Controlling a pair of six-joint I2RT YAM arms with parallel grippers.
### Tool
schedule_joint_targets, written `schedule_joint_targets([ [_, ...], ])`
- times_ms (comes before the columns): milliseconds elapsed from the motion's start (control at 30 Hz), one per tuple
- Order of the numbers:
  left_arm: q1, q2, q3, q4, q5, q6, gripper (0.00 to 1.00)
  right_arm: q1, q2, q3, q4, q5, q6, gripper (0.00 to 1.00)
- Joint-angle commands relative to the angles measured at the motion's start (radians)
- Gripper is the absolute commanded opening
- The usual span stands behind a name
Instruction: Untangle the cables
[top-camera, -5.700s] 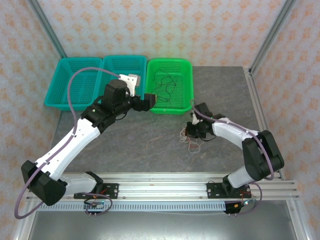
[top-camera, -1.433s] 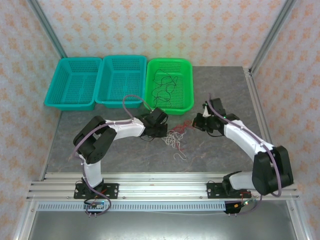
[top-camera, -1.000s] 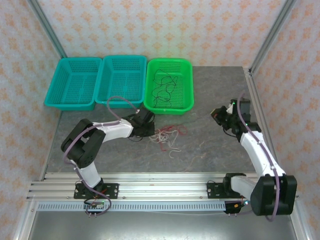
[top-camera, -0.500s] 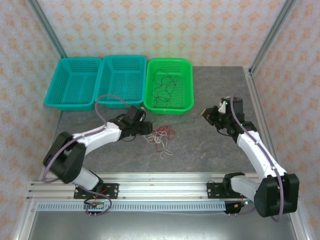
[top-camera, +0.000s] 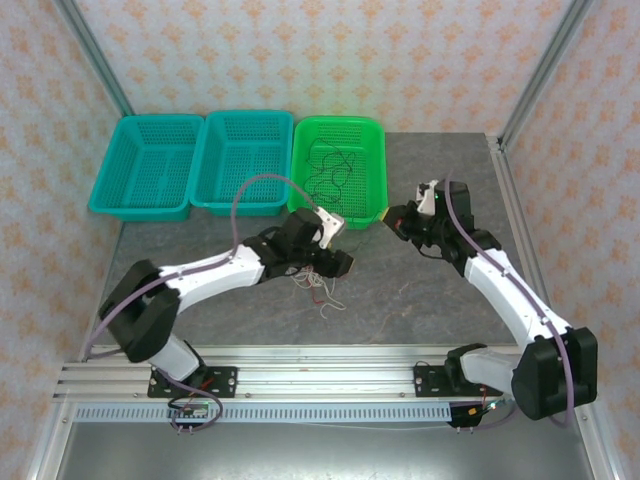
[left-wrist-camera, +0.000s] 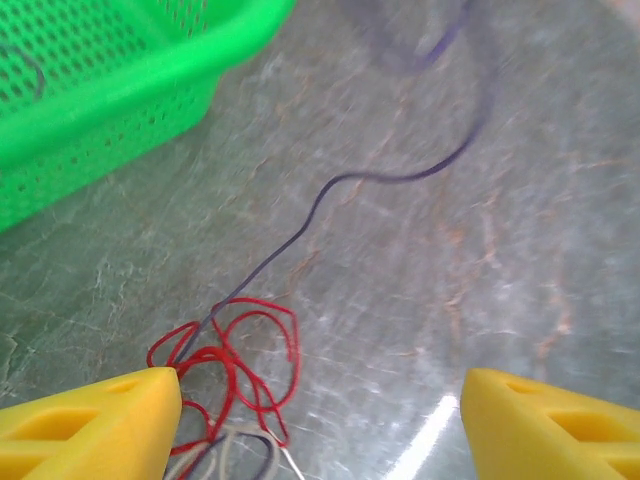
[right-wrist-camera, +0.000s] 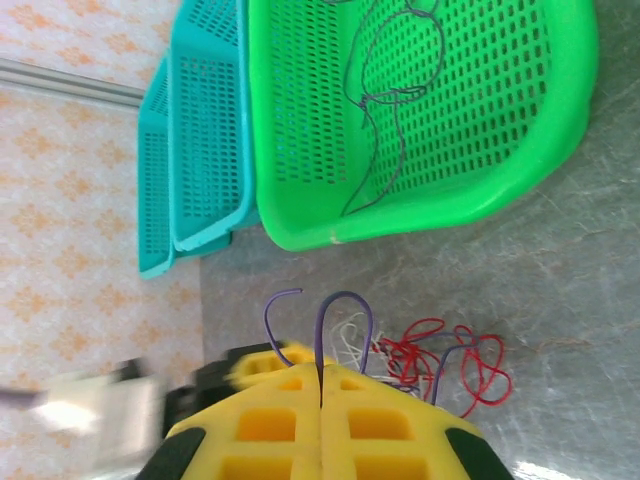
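Observation:
A tangle of red (left-wrist-camera: 232, 357), white and dark cables (top-camera: 316, 286) lies on the grey table in front of the green basket. My left gripper (left-wrist-camera: 320, 402) hovers open just right of the tangle (top-camera: 338, 263); the red loops sit by its left finger (left-wrist-camera: 95, 425). One dark cable (left-wrist-camera: 362, 180) runs away from the tangle across the table. My right gripper (right-wrist-camera: 321, 376) (top-camera: 397, 220) is shut on a dark cable loop (right-wrist-camera: 345, 305), with the red cables (right-wrist-camera: 455, 362) beyond its tips. In the top view it is right of the green basket.
The green basket (top-camera: 372, 131) at the back holds several loose black cables (top-camera: 328, 176). Two teal baskets (top-camera: 103, 190) (top-camera: 205, 170) stand to its left. Metal frame posts rise at the back corners, and a rail runs along the near edge.
My left gripper has swung right, to the right side of the tangle. My right gripper has moved back toward the green basket's corner. The tangle looks more bunched.

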Motion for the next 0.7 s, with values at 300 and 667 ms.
schedule_joint_targets([
  [300, 0.006, 0.290, 0.142, -0.115, -0.431, -0.080, 0.58, -0.010, -0.149, 0.219, -0.040, 0.121, 0.114, 0.00],
  [667, 0.027, 0.260, -0.079, -0.022, -0.457, -0.228, 0.51, -0.204, -0.095, 0.623, -0.104, 0.233, 0.185, 0.00],
])
